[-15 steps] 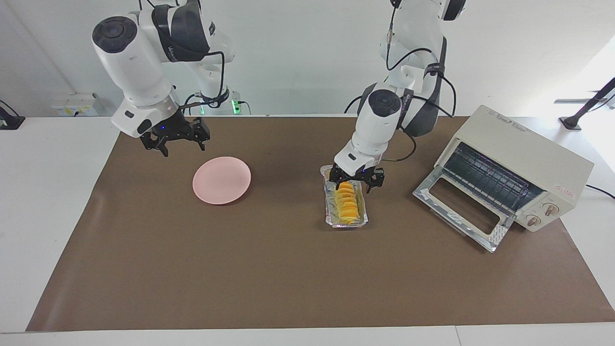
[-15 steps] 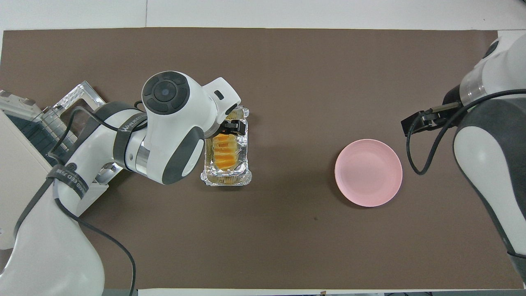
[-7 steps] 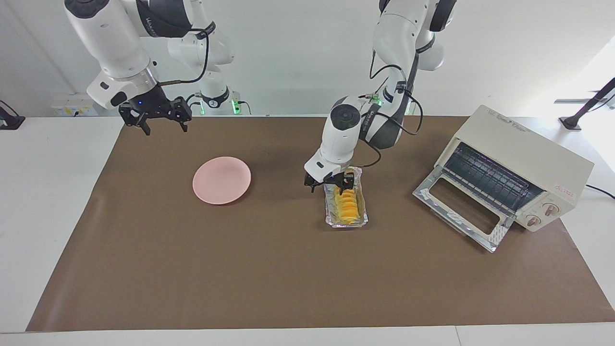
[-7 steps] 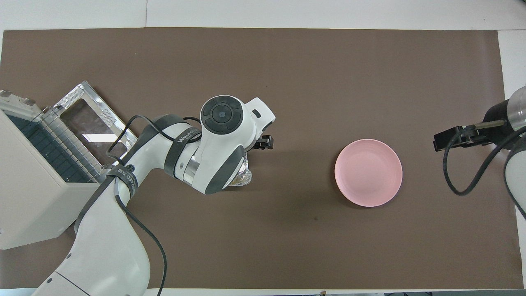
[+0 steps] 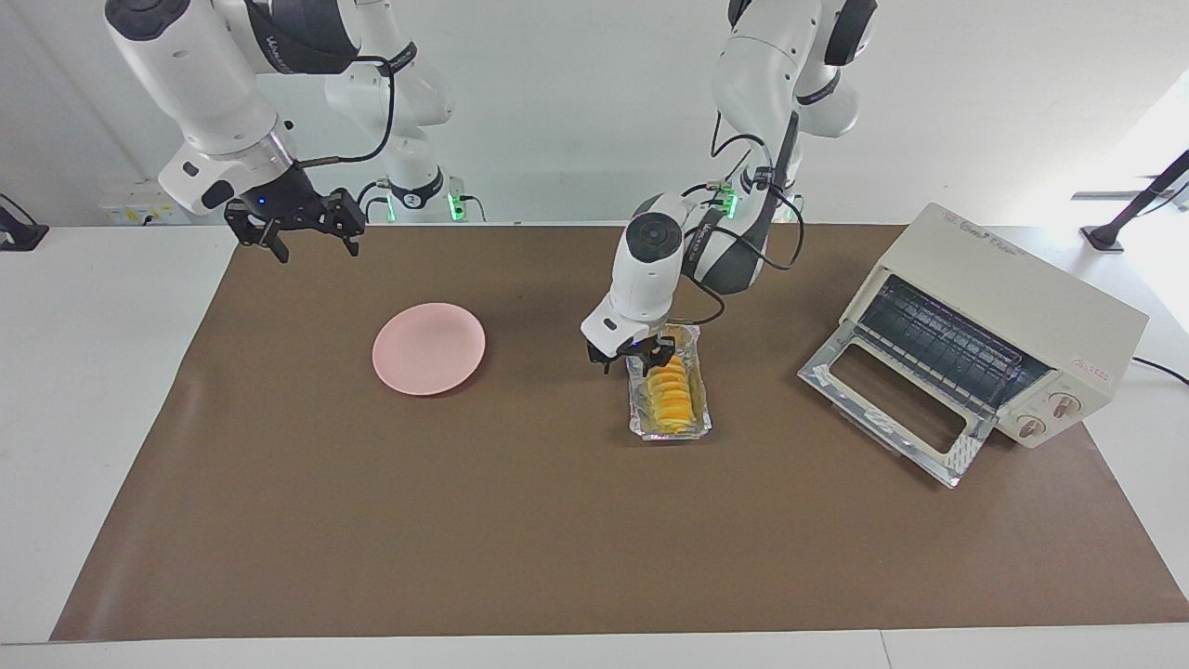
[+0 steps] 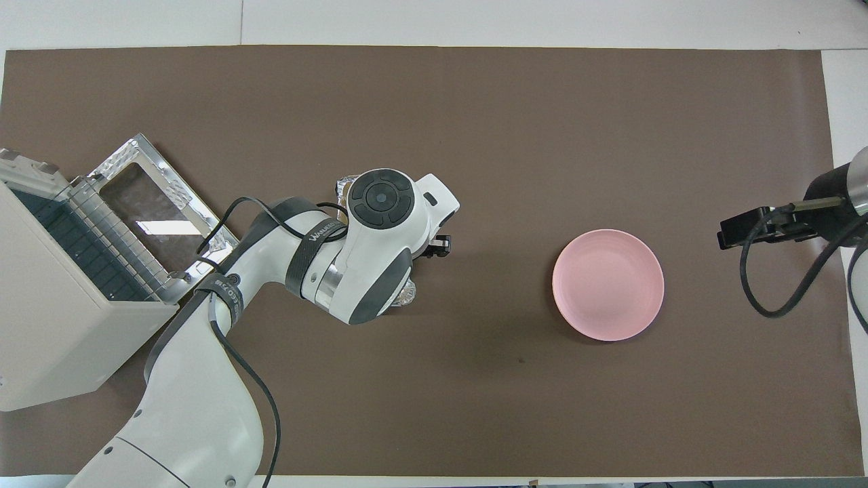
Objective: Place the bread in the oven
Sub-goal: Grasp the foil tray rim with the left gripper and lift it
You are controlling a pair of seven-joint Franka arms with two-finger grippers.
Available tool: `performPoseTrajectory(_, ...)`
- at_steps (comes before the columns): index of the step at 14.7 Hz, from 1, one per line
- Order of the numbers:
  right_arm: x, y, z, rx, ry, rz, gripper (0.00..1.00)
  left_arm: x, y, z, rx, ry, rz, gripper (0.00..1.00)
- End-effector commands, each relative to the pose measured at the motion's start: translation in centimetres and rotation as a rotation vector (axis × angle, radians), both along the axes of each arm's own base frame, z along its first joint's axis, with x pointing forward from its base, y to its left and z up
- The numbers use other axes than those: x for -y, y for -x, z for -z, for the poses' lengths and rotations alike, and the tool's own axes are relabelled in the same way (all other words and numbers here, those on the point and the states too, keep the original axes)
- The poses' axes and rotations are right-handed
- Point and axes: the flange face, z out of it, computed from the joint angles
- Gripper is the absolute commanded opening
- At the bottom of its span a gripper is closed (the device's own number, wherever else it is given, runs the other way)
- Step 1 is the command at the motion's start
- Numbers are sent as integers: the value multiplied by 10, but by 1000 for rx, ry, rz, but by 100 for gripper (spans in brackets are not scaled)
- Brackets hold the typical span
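Bread [image 5: 671, 400] lies lengthwise away from the robots, directly below our left gripper [image 5: 630, 356], whose closure we cannot tell; our right gripper [image 5: 295, 229] waits released.

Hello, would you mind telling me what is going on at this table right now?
The left gripper is down at the robot-side end of the crinkled silver foil tray, which holds the ridged golden-yellow bread. The cream-white toaster oven stands with its glass door down, nothing on its rack. The right gripper waits, open, near the round pink plate.
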Motion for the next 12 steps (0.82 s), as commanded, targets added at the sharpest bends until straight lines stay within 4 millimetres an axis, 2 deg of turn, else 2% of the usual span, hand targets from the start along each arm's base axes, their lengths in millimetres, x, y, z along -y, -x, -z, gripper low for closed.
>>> performPoseTrajectory(1,-1,4,-1,9,-24,-41,100,-1,4,5,-1,9,-18,30)
performPoseTrajectory(3,1,4,-1,9,-23,-41,100,-3,2,4,-27,36,-72,0)
performPoseTrajectory(7,-1,3,-1,10,-20,-49,100,-13,-6,-1,-60,26,-142,0)
performPoseTrajectory(8,-1,4,-1,9,-16,-50,100,-18,-13,-10,-76,16,-153,0)
performPoseTrajectory(11,-1,3,-1,13,-1,-54,100,-48,-45,-49,-115,-8,-241,0)
performPoseTrajectory(12,-1,3,-1,13,4,-56,100,-68,-54,-69,-106,-14,-291,0)
